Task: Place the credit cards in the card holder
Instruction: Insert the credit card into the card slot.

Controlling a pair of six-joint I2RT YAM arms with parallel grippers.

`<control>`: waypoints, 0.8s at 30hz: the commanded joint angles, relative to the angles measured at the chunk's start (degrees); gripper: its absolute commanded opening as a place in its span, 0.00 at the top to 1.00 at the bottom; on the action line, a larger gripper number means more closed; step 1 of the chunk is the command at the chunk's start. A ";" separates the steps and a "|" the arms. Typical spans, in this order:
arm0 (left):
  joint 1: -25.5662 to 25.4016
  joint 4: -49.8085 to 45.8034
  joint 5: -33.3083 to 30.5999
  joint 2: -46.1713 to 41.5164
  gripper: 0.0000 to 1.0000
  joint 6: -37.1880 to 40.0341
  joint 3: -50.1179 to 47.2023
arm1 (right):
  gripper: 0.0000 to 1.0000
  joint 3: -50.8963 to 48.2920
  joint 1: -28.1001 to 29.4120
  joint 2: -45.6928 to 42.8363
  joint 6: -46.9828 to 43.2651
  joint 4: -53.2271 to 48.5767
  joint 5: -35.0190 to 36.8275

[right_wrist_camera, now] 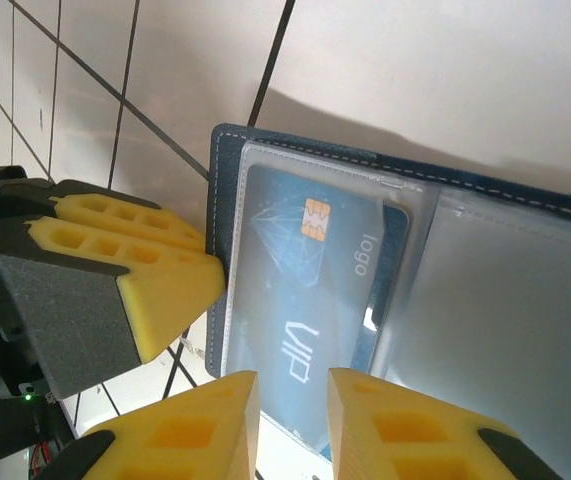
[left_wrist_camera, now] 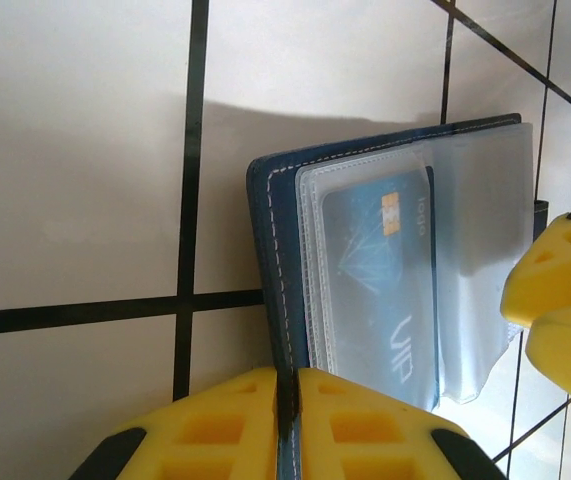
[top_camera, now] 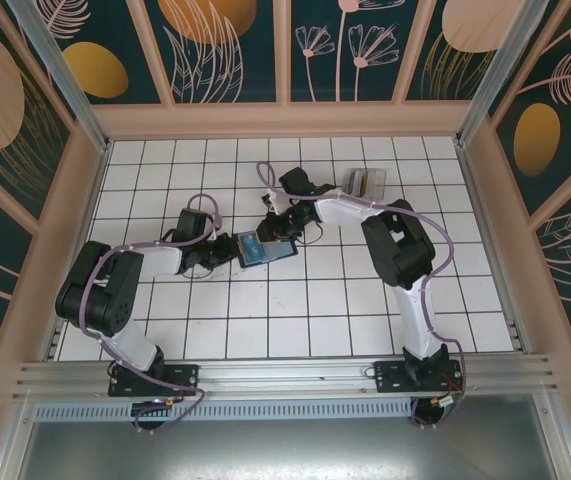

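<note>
The card holder (top_camera: 265, 248) lies open on the white tiles, navy cover (left_wrist_camera: 275, 220) with clear sleeves. A blue credit card (right_wrist_camera: 305, 280) marked VIP sits inside the left clear sleeve (left_wrist_camera: 380, 280). My left gripper (left_wrist_camera: 288, 400) is shut on the cover's stitched edge, at the holder's left side (top_camera: 227, 250). My right gripper (right_wrist_camera: 293, 420) stands open at the card's near end, with a narrow gap between its fingers and neither pad pressing the card. It is near the holder's middle. More credit cards stand in a clear rack (top_camera: 367, 181) at the back.
The left gripper's yellow fingers (right_wrist_camera: 135, 260) sit close beside the right gripper at the holder's corner. The right gripper's fingers (left_wrist_camera: 560, 290) show at the edge of the left wrist view. Patterned walls (top_camera: 285, 60) enclose the tiled table.
</note>
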 commanded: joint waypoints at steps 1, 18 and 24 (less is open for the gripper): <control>0.45 -0.35 -0.39 -1.26 0.85 0.66 -0.91 | 0.72 0.16 0.59 -0.95 0.35 -0.98 1.66; 0.74 0.44 1.15 0.23 0.87 1.32 -1.46 | 0.68 1.28 2.22 2.79 0.08 -3.22 5.47; 1.10 0.19 1.56 0.49 0.87 1.76 -0.78 | 0.64 0.92 2.71 2.61 0.15 -3.31 5.86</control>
